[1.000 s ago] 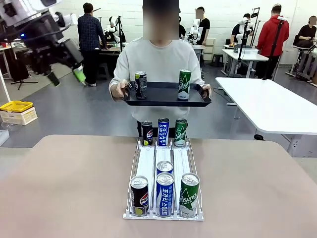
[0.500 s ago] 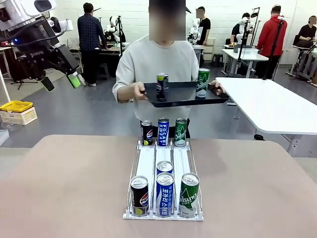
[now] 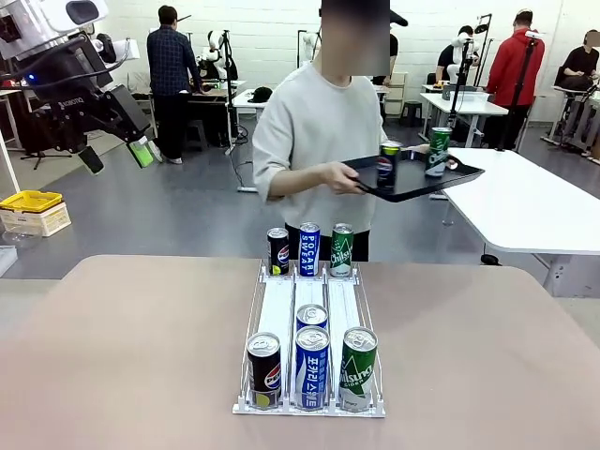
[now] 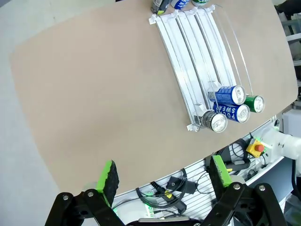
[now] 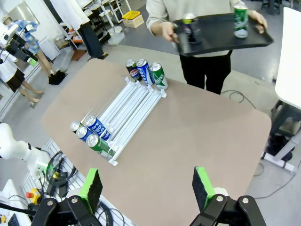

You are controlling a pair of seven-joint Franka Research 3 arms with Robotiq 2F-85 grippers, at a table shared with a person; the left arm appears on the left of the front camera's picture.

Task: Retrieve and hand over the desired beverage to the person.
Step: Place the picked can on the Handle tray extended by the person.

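Both end effectors (image 4: 162, 179) (image 5: 146, 188) hang spread and empty, well apart from the person (image 3: 323, 141) holding a tray (image 3: 417, 178).

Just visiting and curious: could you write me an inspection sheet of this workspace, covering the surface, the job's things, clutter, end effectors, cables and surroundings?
Surface: brown table, bare around the rack.
Job's things: white can rack with seven cans, four at the near end and three at the far end; the person holds a black tray carrying two cans.
Clutter: nothing seen.
End effectors: left end effector raised at far left, open and empty; right end effector high above the table, open and empty.
Cables: bundles under the table's edge.
Surroundings: other white tables, people beyond.
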